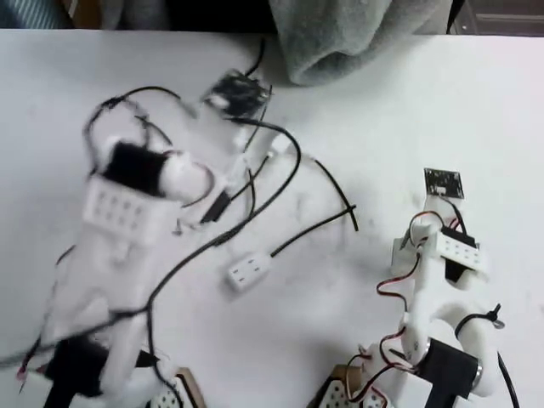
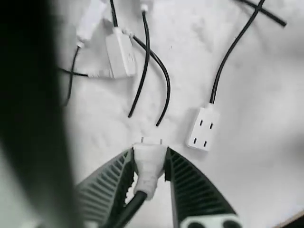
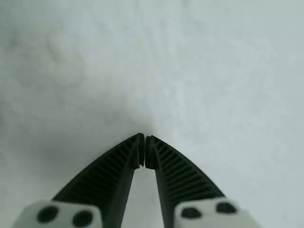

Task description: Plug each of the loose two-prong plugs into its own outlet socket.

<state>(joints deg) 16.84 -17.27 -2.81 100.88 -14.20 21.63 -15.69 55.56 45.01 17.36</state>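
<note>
On the white table (image 1: 425, 102), middle and towards the near edge: outlet socket (image 1: 249, 270), slots facing up, its black cord (image 2: 219, 76) running off to the far right. Loose black cables (image 2: 168, 83) and a second white block (image 2: 121, 59) lie beyond the held plug. Grey cloth (image 1: 340, 38) at the far edge.

Left gripper (image 2: 149, 152) clamped on the white two-prong plug (image 2: 148, 166). The plug's long axis is in line with the gripper, prongs pointing out past the tips. The socket is just beside them, not touching.

Right gripper (image 3: 144, 152), near right: tips pressed together over the table.
</note>
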